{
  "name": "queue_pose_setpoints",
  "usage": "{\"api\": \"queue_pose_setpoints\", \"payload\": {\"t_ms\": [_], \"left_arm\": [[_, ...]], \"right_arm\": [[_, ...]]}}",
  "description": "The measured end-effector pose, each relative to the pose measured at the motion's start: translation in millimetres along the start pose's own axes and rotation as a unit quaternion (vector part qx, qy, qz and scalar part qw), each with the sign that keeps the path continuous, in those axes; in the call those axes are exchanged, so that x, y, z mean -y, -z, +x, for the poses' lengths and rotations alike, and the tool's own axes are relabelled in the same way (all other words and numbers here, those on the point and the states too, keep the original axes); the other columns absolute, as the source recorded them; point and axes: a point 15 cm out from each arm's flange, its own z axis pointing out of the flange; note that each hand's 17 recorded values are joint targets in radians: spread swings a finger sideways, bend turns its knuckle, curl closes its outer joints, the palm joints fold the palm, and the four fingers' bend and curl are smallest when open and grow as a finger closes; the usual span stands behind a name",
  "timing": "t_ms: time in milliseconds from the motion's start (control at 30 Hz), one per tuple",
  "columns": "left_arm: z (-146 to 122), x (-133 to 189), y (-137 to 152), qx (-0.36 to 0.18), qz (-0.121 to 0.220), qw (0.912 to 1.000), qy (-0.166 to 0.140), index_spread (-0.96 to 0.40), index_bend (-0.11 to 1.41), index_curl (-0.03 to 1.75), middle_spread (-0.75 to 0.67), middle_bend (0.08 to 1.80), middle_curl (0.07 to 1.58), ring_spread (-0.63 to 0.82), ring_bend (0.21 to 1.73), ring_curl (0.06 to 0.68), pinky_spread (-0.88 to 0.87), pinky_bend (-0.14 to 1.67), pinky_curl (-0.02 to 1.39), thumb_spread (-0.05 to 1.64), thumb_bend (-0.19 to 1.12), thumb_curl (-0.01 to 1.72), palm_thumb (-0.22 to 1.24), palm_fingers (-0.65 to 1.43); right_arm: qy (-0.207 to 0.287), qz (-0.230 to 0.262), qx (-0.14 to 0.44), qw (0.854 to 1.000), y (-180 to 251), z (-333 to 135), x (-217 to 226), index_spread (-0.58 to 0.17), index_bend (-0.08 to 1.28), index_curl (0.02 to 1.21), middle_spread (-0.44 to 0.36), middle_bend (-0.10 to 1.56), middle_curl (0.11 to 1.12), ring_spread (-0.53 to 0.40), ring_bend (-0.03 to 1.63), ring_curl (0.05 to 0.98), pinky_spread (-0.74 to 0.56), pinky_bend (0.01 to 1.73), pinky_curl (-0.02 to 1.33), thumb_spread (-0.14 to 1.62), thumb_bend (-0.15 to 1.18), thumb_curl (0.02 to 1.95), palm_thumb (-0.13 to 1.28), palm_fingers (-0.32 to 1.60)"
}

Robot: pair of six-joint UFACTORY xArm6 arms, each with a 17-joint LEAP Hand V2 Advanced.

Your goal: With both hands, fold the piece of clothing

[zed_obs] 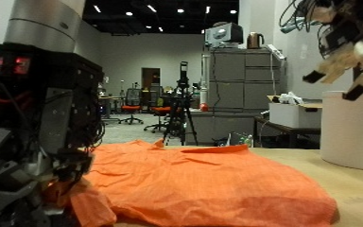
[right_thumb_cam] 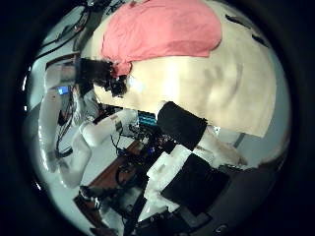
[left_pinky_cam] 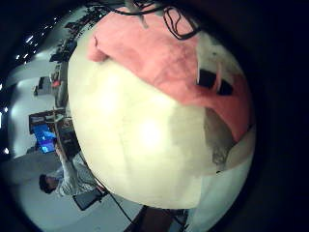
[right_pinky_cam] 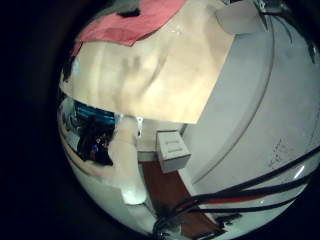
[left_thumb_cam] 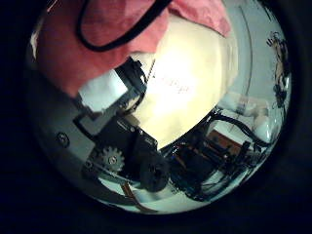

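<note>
An orange garment (zed_obs: pixel 200 180) lies spread flat on the pale tabletop (zed_obs: pixel 358 194). My left hand (zed_obs: pixel 37 184) is down at the garment's near corner, and its fingers seem curled on the bunched cloth there. The right thumb side palm view shows that hand (right_thumb_cam: pixel 103 74) at the edge of the garment (right_thumb_cam: pixel 162 29). The left palm views show the cloth close by (left_thumb_cam: pixel 107 34) and a fingertip (left_pinky_cam: pixel 217 82) lying on the garment (left_pinky_cam: pixel 159 58). My right hand (zed_obs: pixel 339 43) hangs high in the air with relaxed fingers, away from the garment, holding nothing. The right little finger side palm view shows the garment (right_pinky_cam: pixel 125 25) far off.
A white cylinder (zed_obs: pixel 352 128) stands on the table by my right hand, and a white box stands beyond the table. Grey cabinets (zed_obs: pixel 238 90) and a tripod (zed_obs: pixel 181 109) stand further back. A small white box (right_pinky_cam: pixel 172 148) sits off the table's edge.
</note>
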Motion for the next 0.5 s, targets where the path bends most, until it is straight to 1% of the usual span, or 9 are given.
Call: {"api": "queue_pose_setpoints", "payload": {"t_ms": [67,133,167,267,333,400,433,467,500], "left_arm": [[-1.7,-4.4,6.8,-0.002,-0.009,1.0,0.002,-0.38,0.41,0.47,-0.44,0.76,0.78,-0.43,1.27,0.516,-0.6,1.09,0.62,1.0,0.1,0.58,0.84,1.03],[-3.2,-7.9,19.1,-0.003,-0.014,0.9999,0.004,-0.41,0.43,0.5,-0.47,0.76,0.81,-0.44,1.3,0.532,-0.61,1.15,0.63,0.99,0.09,0.6,0.86,1.02],[-3.3,-8.0,25.3,-0.002,-0.013,0.9999,0.003,-0.43,0.45,0.52,-0.48,0.76,0.84,-0.44,1.32,0.545,-0.61,1.17,0.65,0.99,0.09,0.61,0.86,1.0],[-4.0,-8.0,40.3,-0.001,-0.013,0.9999,0.003,-0.47,0.49,0.59,-0.52,0.77,0.92,-0.45,1.36,0.57,-0.62,1.24,0.67,0.98,0.08,0.65,0.88,0.95],[-3.7,-8.8,47.1,-0.001,-0.016,0.9999,0.003,-0.5,0.52,0.64,-0.54,0.77,0.98,-0.45,1.38,0.583,-0.62,1.27,0.68,0.98,0.07,0.67,0.89,0.92],[-2.0,-9.4,52.9,0.0,-0.018,0.9998,0.0,-0.52,0.54,0.7,-0.57,0.78,1.04,-0.45,1.41,0.598,-0.62,1.3,0.69,0.97,0.06,0.69,0.9,0.89],[-1.0,-10.4,54.5,0.0,-0.02,0.9998,-0.001,-0.53,0.54,0.71,-0.57,0.78,1.05,-0.45,1.42,0.6,-0.61,1.31,0.69,0.97,0.06,0.7,0.9,0.88],[-0.3,-11.9,56.0,0.001,-0.023,0.9997,-0.001,-0.54,0.55,0.73,-0.58,0.79,1.07,-0.44,1.43,0.605,-0.61,1.32,0.69,0.97,0.06,0.7,0.9,0.87],[0.0,-12.9,57.5,0.001,-0.024,0.9997,-0.001,-0.54,0.55,0.74,-0.58,0.79,1.08,-0.44,1.43,0.608,-0.61,1.33,0.69,0.97,0.06,0.71,0.9,0.86]], "right_arm": [[0.007,0.001,-0.001,1.0,-7.4,-0.4,4.8,-0.3,0.13,0.23,-0.093,0.23,0.27,-0.148,0.76,0.368,-0.35,0.85,0.41,1.22,0.0,0.26,0.52,0.52],[0.019,-0.004,-0.003,1.0,-17.0,-2.6,8.6,-0.3,0.15,0.24,-0.097,0.25,0.28,-0.16,0.76,0.371,-0.38,0.83,0.4,1.21,-0.01,0.27,0.54,0.5],[0.022,-0.007,-0.004,1.0,-22.4,-3.4,10.5,-0.301,0.18,0.25,-0.083,0.28,0.3,-0.154,0.74,0.365,-0.37,0.79,0.39,1.2,-0.01,0.27,0.55,0.46],[0.034,-0.008,-0.008,0.999,-37.2,-7.8,25.0,-0.302,0.22,0.28,-0.052,0.38,0.33,-0.117,0.66,0.347,-0.27,0.61,0.34,1.17,-0.01,0.29,0.6,0.35],[0.046,-0.005,-0.016,0.999,-47.0,-12.0,36.8,-0.301,0.24,0.3,-0.069,0.39,0.34,-0.088,0.62,0.33,-0.2,0.54,0.32,1.14,-0.01,0.3,0.63,0.31],[0.057,0.001,-0.036,0.998,-55.8,-11.2,49.6,-0.297,0.23,0.31,-0.087,0.39,0.34,-0.063,0.6,0.314,-0.14,0.52,0.29,1.1,-0.02,0.31,0.64,0.3],[0.062,0.002,-0.048,0.997,-60.6,-9.7,55.0,-0.293,0.22,0.31,-0.087,0.38,0.34,-0.057,0.6,0.312,-0.14,0.51,0.29,1.09,-0.02,0.31,0.64,0.3],[0.067,0.002,-0.056,0.996,-64.3,-9.5,58.6,-0.289,0.21,0.31,-0.063,0.37,0.34,-0.05,0.6,0.31,-0.12,0.51,0.28,1.08,-0.02,0.31,0.64,0.3],[0.072,0.004,-0.064,0.995,-69.1,-10.1,63.9,-0.283,0.2,0.31,-0.06,0.36,0.34,-0.046,0.59,0.308,-0.12,0.52,0.28,1.07,-0.02,0.31,0.64,0.3]]}}
